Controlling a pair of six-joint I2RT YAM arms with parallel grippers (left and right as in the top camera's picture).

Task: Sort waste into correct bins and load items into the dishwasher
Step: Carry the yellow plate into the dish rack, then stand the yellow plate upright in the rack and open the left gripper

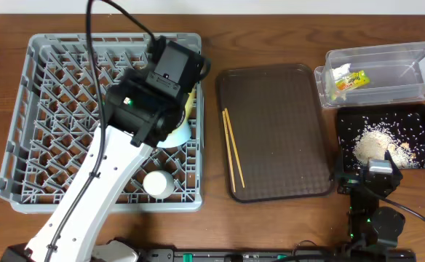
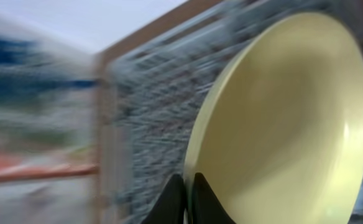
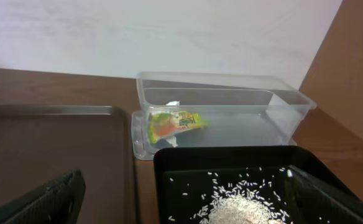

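Wrapper [image 1: 348, 80] lies in clear tub [image 1: 380, 52]; rice [image 1: 375, 143] sits in black tray [image 1: 387, 109].

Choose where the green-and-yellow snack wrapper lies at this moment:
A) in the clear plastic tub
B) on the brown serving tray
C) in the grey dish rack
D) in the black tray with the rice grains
A: the snack wrapper lies inside the clear plastic tub; the black tray next to it holds the rice grains, and the brown serving tray carries only the chopsticks.
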